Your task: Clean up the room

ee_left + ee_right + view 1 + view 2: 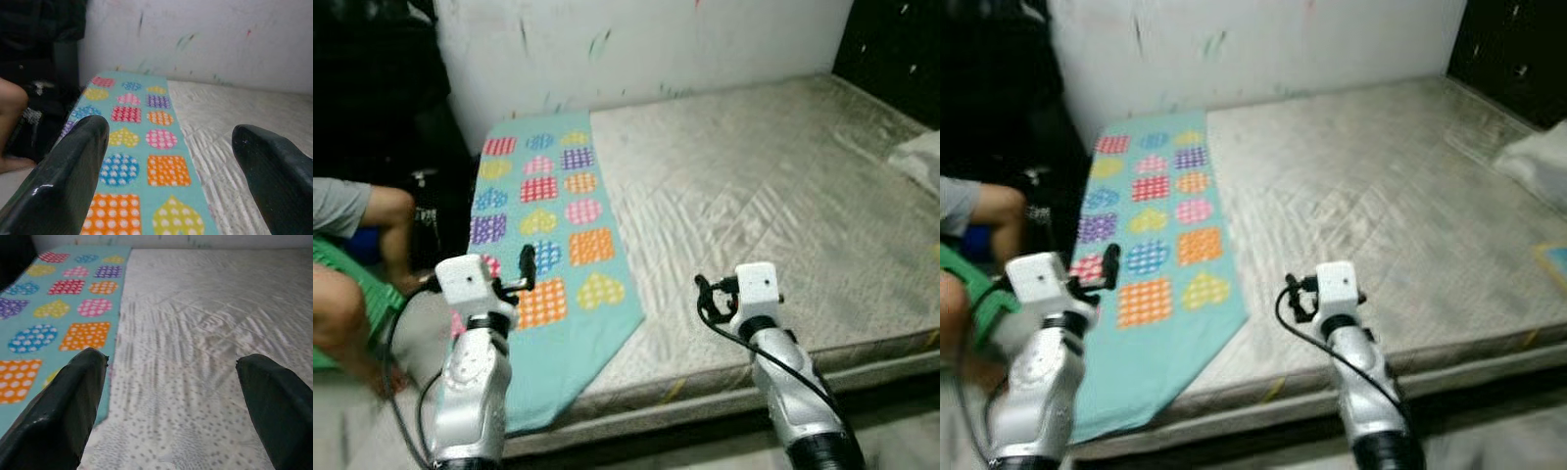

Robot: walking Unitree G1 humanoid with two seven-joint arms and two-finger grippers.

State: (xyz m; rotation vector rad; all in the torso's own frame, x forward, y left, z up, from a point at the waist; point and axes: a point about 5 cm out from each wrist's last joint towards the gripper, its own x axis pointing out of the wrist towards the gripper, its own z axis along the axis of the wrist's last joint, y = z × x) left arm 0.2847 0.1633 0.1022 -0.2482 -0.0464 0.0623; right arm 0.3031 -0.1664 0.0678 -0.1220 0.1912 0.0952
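A teal blanket patterned with coloured shapes lies along the left side of a bare grey mattress, its near corner hanging over the front edge. My left gripper hovers open over the blanket's near end, and its fingers frame the blanket. My right gripper is open above the bare mattress near the front edge, right of the blanket's corner. The mattress lies between its fingers, with nothing held.
A person sits at the left, with both legs close to my left arm. A white wall stands behind the mattress. A pale bundle lies at the far right edge. Dark furniture is back right.
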